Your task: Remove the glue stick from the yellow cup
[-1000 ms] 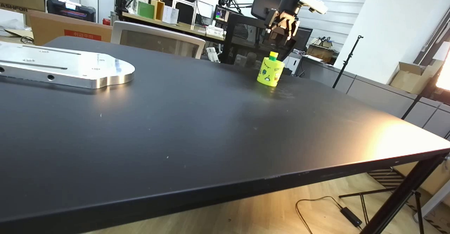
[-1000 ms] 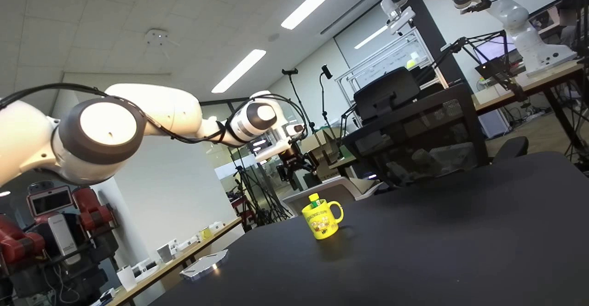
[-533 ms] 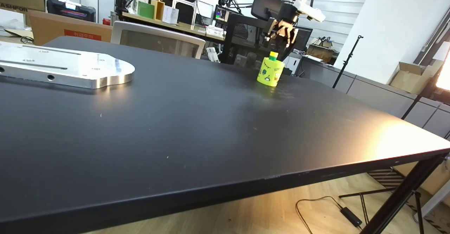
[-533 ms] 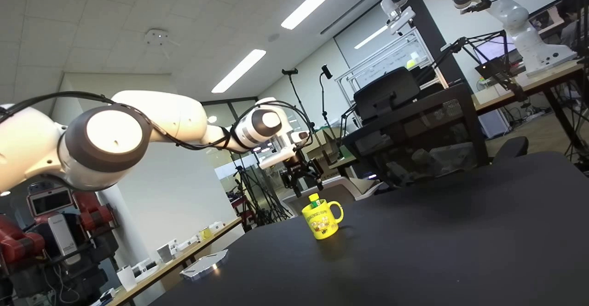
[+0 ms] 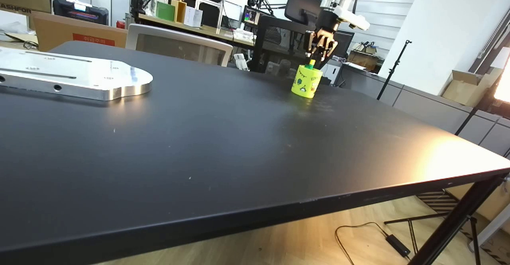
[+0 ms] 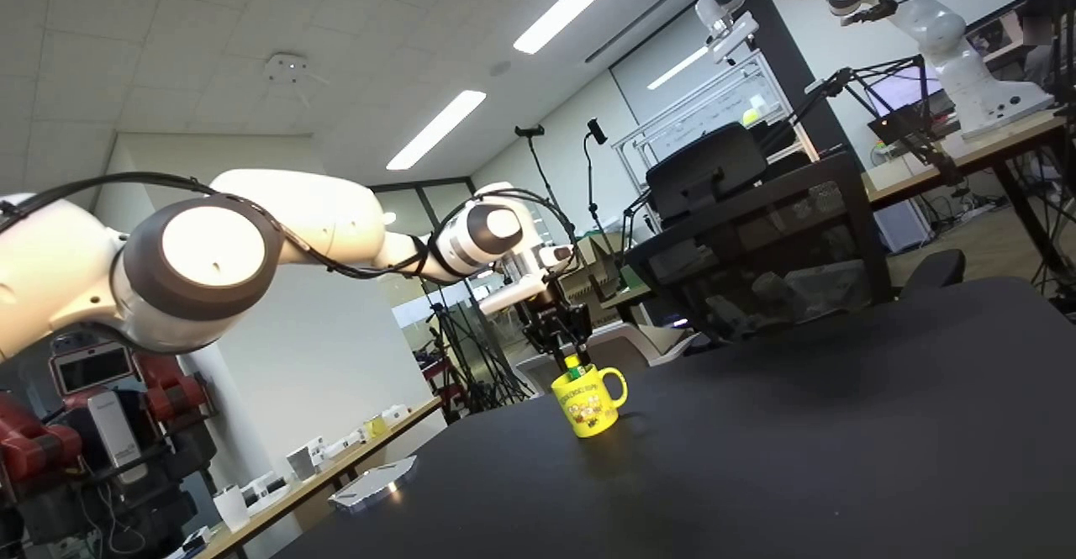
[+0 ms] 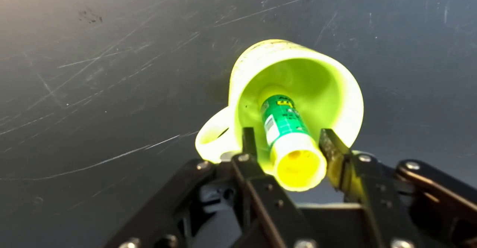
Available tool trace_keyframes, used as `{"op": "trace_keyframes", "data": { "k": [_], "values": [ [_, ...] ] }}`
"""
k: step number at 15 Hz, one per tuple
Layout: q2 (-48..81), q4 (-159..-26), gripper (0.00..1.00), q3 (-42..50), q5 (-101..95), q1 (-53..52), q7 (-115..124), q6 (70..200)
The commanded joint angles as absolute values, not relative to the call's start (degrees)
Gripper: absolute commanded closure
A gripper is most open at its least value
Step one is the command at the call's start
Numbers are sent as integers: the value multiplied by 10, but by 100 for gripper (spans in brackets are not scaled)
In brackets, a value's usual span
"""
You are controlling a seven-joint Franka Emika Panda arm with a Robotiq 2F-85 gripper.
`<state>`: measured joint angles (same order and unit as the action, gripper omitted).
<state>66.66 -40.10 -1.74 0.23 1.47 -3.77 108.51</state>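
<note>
The yellow cup (image 7: 354,102) stands upright on the black table, its handle at the left in the wrist view. Inside it leans the glue stick (image 7: 285,119), green with a yellow end that rises above the rim. My gripper (image 7: 288,129) points down over the cup, one finger on each side of the stick. A gap shows between the left finger (image 7: 249,141) and the stick; the right one is very near it, and contact cannot be made out. Both exterior views show the gripper (image 5: 317,57) right above the cup (image 6: 586,403), partly covering the stick's top (image 6: 573,362).
A thick silver metal plate (image 5: 75,73) lies on the black table (image 5: 223,145), well away from the cup. Chairs stand behind the table edge, among them a pale mesh one (image 5: 179,50) and a black one (image 6: 765,265).
My gripper has come down from above the cup to the top of the glue stick, and its fingers have drawn closer together. Cup and stick stand where they were.
</note>
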Motion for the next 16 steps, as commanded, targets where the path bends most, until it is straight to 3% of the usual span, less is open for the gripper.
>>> {"op": "trace_keyframes", "data": {
  "k": [1, 3, 16],
  "values": [
    [681, -365, 81, -20, 8, 20, -36, 1057],
    [674, -367, 91, -21, 8, 20, -37, 1049],
    [543, -415, 91, -9, -26, 8, -63, 986]
  ]
}}
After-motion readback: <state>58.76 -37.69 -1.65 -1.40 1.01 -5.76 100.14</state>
